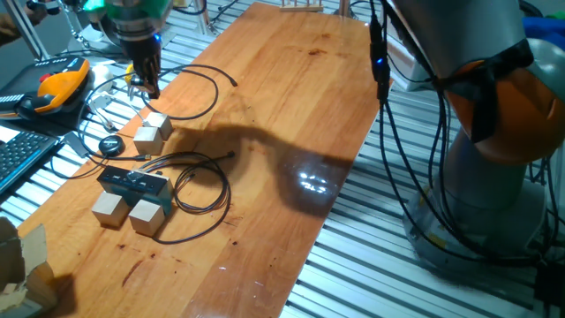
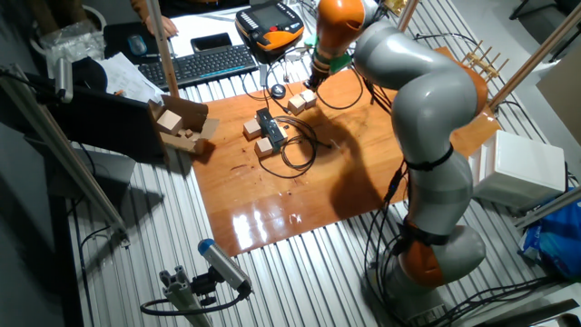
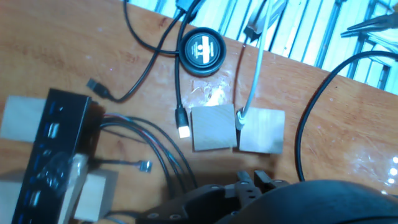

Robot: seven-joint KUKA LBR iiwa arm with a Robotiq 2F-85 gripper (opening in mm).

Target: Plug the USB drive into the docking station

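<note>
While the pincer [image 1: 146, 81] hangs, its grip unreadable, the flat dark docking station [image 3: 55, 152] adjoins pale wooden cubes [image 3: 213, 127].

The arm [image 2: 408, 82] reaches over the table [image 2: 272, 209] above the two cubes beyond the docking station [image 2: 270, 130].

Docking station [image 1: 132, 183] lying flat on the table [image 1: 291, 97], two wooden cubes [image 1: 129, 212] touching its near side, two more cubes [image 1: 152, 131] behind it, round puck [image 1: 110, 147] beside those, cables [image 1: 199, 190] looping to its right, gripper [image 1: 146, 84] above the far cubes
</note>
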